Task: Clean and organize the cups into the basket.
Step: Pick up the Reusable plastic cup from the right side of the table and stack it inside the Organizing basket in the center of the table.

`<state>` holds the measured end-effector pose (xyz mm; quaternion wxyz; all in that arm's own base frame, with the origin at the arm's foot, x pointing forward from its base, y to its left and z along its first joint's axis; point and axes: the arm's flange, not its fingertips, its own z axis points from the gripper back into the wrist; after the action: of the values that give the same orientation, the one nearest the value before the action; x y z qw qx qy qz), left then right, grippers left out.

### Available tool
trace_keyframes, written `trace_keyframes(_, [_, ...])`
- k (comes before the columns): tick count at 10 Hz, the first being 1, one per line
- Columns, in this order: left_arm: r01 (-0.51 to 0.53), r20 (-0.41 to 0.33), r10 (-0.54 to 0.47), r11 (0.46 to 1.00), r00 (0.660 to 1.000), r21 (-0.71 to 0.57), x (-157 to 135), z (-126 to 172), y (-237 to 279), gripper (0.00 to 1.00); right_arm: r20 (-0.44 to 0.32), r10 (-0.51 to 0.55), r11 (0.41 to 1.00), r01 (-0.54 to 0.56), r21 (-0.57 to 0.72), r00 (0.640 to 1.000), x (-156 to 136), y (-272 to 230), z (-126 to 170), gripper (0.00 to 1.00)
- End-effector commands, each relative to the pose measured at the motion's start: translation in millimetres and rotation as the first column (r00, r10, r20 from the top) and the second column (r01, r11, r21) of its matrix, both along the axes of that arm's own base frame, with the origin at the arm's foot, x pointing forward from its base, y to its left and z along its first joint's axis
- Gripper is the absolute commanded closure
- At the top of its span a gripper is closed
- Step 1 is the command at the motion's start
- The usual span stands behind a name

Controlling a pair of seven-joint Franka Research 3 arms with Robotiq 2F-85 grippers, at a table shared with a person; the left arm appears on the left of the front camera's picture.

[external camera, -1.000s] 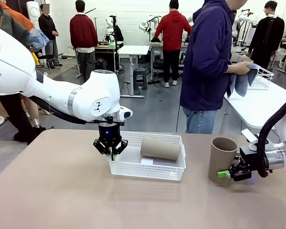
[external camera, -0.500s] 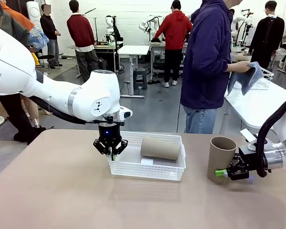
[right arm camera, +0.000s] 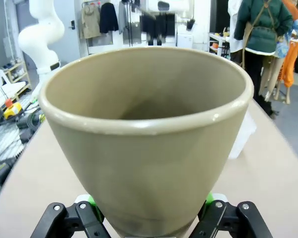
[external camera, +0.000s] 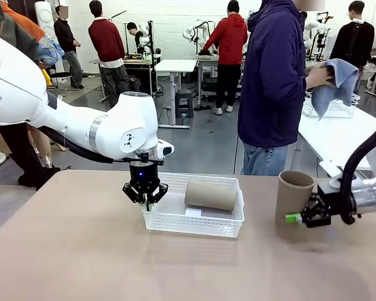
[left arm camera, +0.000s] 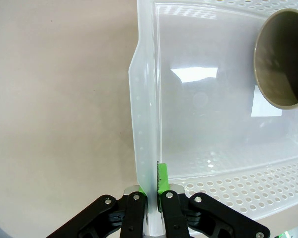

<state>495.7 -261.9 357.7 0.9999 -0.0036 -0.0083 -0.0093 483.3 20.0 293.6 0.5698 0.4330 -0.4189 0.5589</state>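
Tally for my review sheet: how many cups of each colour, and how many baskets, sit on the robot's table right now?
White lattice basket: 1
Tan cups: 2, the lying cup inside it and the upright cup held up outside it
Total: 3

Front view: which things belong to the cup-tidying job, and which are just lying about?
Job: white basket, tan cup lying inside, upright tan cup, left gripper pinching the basket's rim, right gripper straddling the upright cup.
Lying about: wire basket on the side table, stool behind.
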Motion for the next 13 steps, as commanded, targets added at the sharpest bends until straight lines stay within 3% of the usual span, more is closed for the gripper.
trace_keyframes(1, [0.001, 0.006, -0.001, 1.0, 1.0, -0.002, 1, 2, 0, 1.0, 0.014, -0.111, 0.994, 0.111, 0.003, 0.994, -20, 2, 94, 0.79])
trace_keyframes(2, [0.001, 0.006, -0.001, 1.0, 1.0, -0.002, 1, 2, 0, 1.0, -0.009, -0.136, 0.99, 0.136, 0.021, 0.991, -17, 0, 123, 0.79])
trace_keyframes(4, [0.001, 0.006, -0.001, 1.0, 1.0, -0.002, 1, 2, 0, 1.0, -0.054, -0.183, 0.983, 0.183, 0.012, 0.982, -11, 2, 148, 0.79])
trace_keyframes(5, [0.001, 0.006, -0.001, 1.0, 1.0, -0.002, 1, 2, 0, 1.0, -0.076, -0.212, 0.977, 0.212, -0.005, 0.974, -12, 3, 146, 0.79])
trace_keyframes(6, [0.001, 0.006, -0.001, 1.0, 1.0, -0.002, 1, 2, 0, 1.0, -0.011, -0.136, 0.991, 0.137, 0.002, 0.991, -19, -4, 161, 0.79])
trace_keyframes(11, [0.001, 0.006, -0.001, 1.0, 1.0, -0.002, 1, 2, 0, 1.0, -0.011, -0.136, 0.991, 0.137, 0.002, 0.991, -19, -4, 161, 0.79])
trace_keyframes(12, [0.001, 0.006, -0.001, 1.0, 1.0, -0.002, 1, 2, 0, 1.0, -0.026, -0.152, 0.988, 0.152, -0.009, 0.988, -18, -4, 163, 0.19])
trace_keyframes(13, [0.001, 0.006, -0.001, 1.0, 1.0, -0.002, 1, 2, 0, 1.0, -0.001, -0.143, 0.981, 0.141, -0.135, 0.99, -13, 15, 182, 0.19])
